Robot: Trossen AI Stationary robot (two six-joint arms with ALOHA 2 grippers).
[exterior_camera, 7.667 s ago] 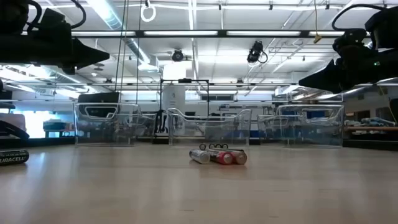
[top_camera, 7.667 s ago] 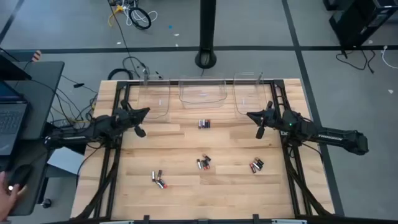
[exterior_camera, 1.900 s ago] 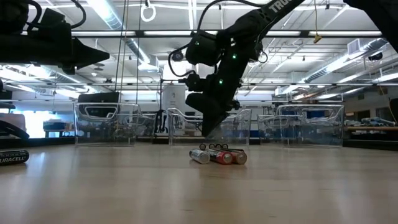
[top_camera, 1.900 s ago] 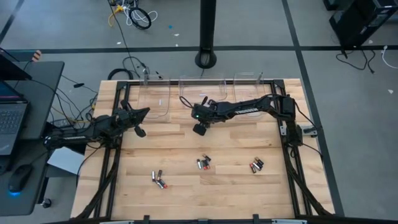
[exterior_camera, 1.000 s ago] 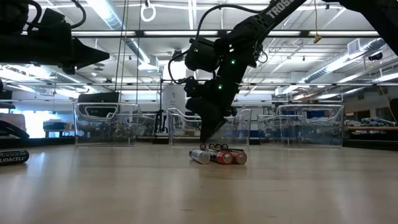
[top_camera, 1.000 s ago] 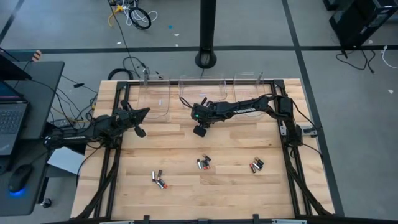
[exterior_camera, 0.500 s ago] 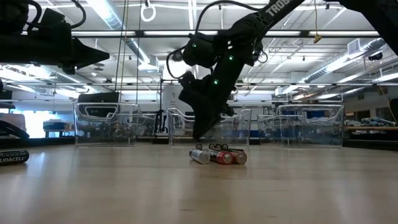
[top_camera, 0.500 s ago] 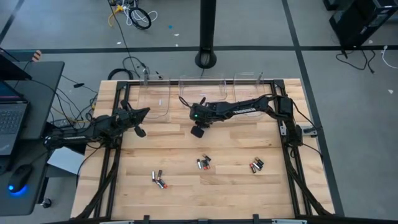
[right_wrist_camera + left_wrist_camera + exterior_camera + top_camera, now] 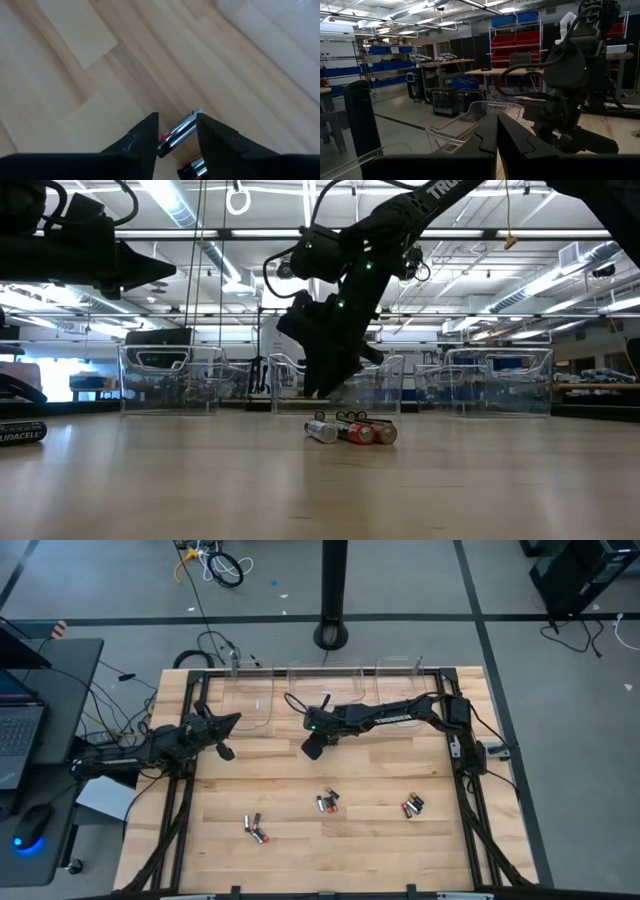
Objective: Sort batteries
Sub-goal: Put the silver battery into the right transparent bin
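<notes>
right gripper [image 9: 311, 749]: stretched across the table's far half, hovering over the wood in front of the middle bin [image 9: 325, 690]; fingers [image 9: 145, 137] spread a little, nothing pinched
target: silver battery [image 9: 179, 131] lying flat on the wood, seen through the gap between the fingers in the right wrist view; a second cell [image 9: 192, 170] sits just beside it
mid-table cluster: three cells [image 9: 350, 430] side by side in front of the gripper in the low view, silver one plus red ones; gripper tip is behind them, not touching
other batteries: groups at mid table [image 9: 327, 802], near right [image 9: 412, 806] and near left [image 9: 255, 828], all loose on the table [image 9: 390, 840]
left gripper [image 9: 222, 736]: parked at the left edge near the left bin [image 9: 245, 700], fingers pressed together, idle
step: my read, lining up for the first pick; bins look empty, sorting barely begun
next move: straight descent with the silver cell centred between the fingers, then close across its width
risk: neighbours lie close to it, so a finger could land on one or roll the cluster apart
</notes>
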